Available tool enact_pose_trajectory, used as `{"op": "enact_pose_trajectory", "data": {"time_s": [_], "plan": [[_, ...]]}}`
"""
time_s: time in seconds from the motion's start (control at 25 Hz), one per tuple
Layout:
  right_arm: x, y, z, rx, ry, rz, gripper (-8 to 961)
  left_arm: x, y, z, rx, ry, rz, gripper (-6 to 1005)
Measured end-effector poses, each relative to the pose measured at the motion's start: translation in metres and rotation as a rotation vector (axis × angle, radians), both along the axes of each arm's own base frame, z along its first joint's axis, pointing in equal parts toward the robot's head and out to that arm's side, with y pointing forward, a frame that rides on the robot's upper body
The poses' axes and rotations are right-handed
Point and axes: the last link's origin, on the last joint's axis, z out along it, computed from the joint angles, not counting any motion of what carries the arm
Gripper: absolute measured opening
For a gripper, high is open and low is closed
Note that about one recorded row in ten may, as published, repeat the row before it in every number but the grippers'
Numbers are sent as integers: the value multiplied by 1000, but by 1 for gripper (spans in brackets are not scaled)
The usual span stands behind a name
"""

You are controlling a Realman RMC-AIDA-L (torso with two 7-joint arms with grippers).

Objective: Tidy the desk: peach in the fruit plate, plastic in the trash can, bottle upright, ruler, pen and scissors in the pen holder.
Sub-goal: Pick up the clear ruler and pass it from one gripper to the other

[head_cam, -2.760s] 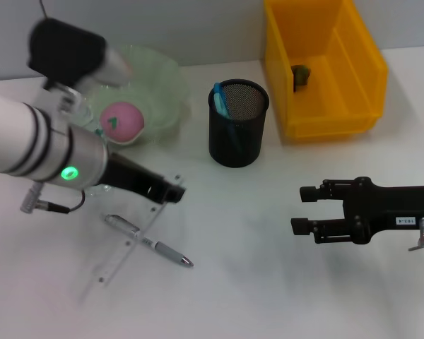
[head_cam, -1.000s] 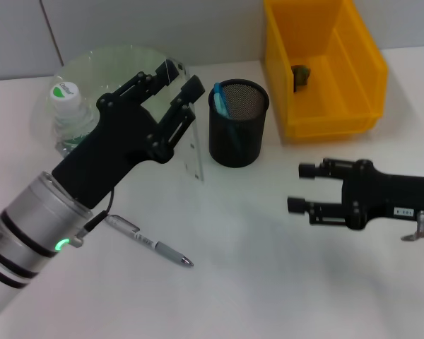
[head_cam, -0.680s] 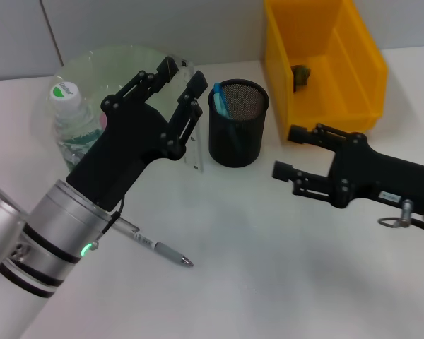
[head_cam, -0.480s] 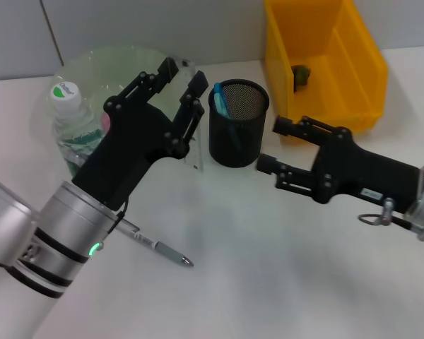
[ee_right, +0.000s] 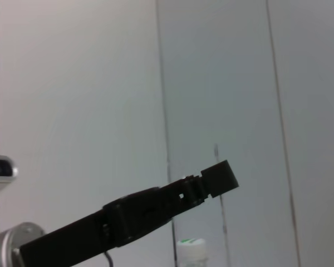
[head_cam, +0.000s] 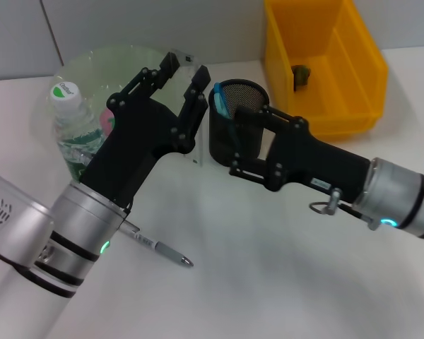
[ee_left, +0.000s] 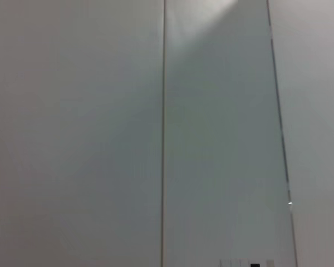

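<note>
- The left tool (head_cam: 186, 74) is raised above the worktop (head_cam: 268, 268), between the fruit plate (head_cam: 92, 63) and the pen holder (head_cam: 237, 131). Its fingers are pressed on a clear ruler (head_cam: 196, 116), which hangs upright, with its lower end near the foot of the pen holder.
- The right tool (head_cam: 240, 138) reaches in from the right and is directly in front of the pen holder, near the ruler. Its two fingers are spread apart and hold nothing.
- The pen holder is a black mesh cup and it stands near the middle of the worktop. A blue item (head_cam: 220, 99) sticks out at its left rim; I cannot tell what it is.
- The pen (head_cam: 155, 247) lies flat on the worktop, near the left arm and well apart from the pen holder.
- The bottle (head_cam: 74, 131) with a white and green cap stands upright at the left, in front of the fruit plate.
- A small pink part of the peach (head_cam: 107, 120) shows beside the bottle, mostly hidden behind the left arm.
- The yellow trash can (head_cam: 325, 63) stands at the back right, with a small dark green thing (head_cam: 301, 73) inside.
- In the right wrist view, the left tool (ee_right: 211, 181) appears as a dark shape before a grey wall, with the bottle cap (ee_right: 190, 245) below it.
- The left wrist view shows only the grey wall.
</note>
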Motion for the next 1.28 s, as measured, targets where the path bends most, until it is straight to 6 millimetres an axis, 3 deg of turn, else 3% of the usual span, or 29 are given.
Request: {"op": "enact_pose_trajectory", "data": {"time_s": [0.8,1.16,1.28], "plan": [[-31,10,-33,72,10,-31,731,5,1,-4,73,31,65,441],[-36,12,-33,89,29,-36,721,4,1,-4,74,31,68,445],[-37,11,-33,91,30,-29,659,4,1,-4,74,31,69,447]]}}
